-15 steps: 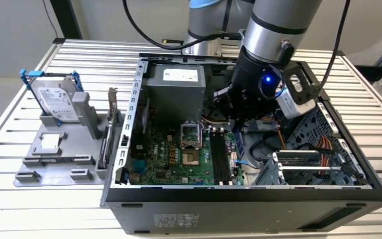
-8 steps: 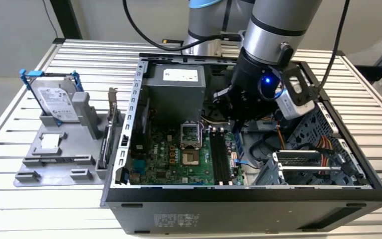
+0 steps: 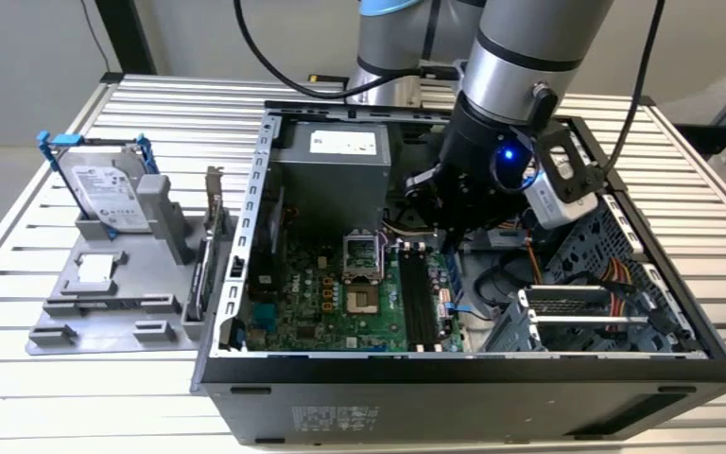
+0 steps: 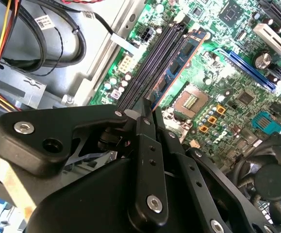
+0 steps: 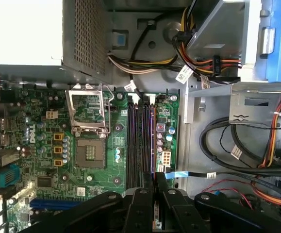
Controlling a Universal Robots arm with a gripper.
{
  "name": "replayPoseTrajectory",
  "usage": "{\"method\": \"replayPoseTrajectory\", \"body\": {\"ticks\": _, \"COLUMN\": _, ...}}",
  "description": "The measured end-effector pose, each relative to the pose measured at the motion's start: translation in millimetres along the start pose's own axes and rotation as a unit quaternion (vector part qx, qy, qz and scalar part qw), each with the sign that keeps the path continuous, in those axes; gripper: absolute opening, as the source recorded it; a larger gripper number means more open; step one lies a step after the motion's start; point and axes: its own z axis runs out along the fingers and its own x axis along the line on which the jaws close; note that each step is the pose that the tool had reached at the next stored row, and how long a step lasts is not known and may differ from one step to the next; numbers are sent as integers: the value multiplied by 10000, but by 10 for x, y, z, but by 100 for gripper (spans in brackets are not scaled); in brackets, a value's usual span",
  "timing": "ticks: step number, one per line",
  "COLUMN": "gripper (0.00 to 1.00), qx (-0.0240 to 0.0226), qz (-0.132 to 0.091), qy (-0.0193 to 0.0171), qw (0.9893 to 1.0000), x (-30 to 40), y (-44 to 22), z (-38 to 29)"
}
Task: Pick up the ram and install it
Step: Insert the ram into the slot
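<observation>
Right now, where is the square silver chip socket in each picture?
Exterior view: square silver chip socket, at the exterior view's left of the long black slots.
First wrist view: socket beside those slots.
Second wrist view: socket beside them.
Shared landmark: the slots.

**Robot arm reaches into an open computer**

The gripper (image 3: 445,236) is low inside the open computer case (image 3: 464,374). Just below its tip are the long black slots (image 3: 416,303) on the green motherboard (image 3: 325,298). The grey power box (image 3: 332,184) sits beside the gripper. Well apart from it, outside the case, a silver hard drive (image 3: 105,194) in a blue frame stands on a grey holder (image 3: 111,303) on the table (image 3: 23,397).
</observation>
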Motion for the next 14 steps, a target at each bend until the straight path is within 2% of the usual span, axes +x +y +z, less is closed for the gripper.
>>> {"method": "replayPoseTrajectory", "body": {"ticks": 7, "gripper": 0, "qx": -32, "qz": -1, "qy": 0, "qw": 10000, "x": -24, "y": 2, "z": 69}}
{"method": "replayPoseTrajectory", "body": {"ticks": 14, "gripper": 0, "qx": -37, "qz": -1, "qy": 0, "qw": 10000, "x": -43, "y": 4, "z": 129}}
